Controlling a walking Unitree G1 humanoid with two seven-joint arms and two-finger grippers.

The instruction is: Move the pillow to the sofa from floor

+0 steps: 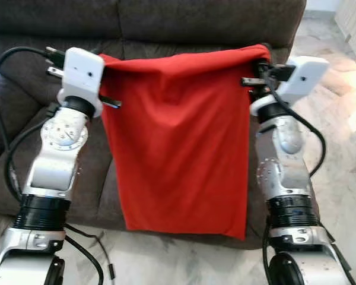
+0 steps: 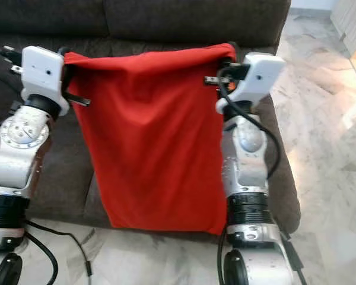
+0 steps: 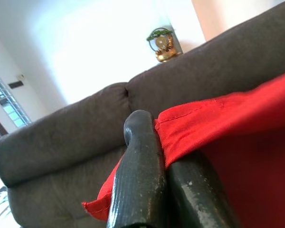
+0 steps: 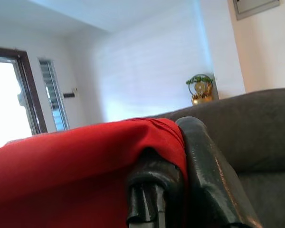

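Note:
A flat red pillow (image 1: 181, 142) hangs in the air in front of the dark grey sofa (image 1: 166, 24), its lower edge near the front edge of the seat. My left gripper (image 1: 104, 61) is shut on its top left corner, and my right gripper (image 1: 262, 59) is shut on its top right corner. Seen from the left wrist, the black fingers (image 3: 137, 180) pinch the red hem (image 3: 204, 118). From the right wrist, the red cloth (image 4: 85, 161) is clamped between the black fingers (image 4: 209, 175). The pillow hides the middle of the seat.
The sofa's seat cushions (image 1: 24, 124) lie behind and to both sides of the pillow. Pale marble floor (image 1: 344, 166) runs along the right and in front. A small gold ornament (image 4: 200, 90) stands behind the sofa back. Black cables (image 1: 86, 252) hang near my left arm.

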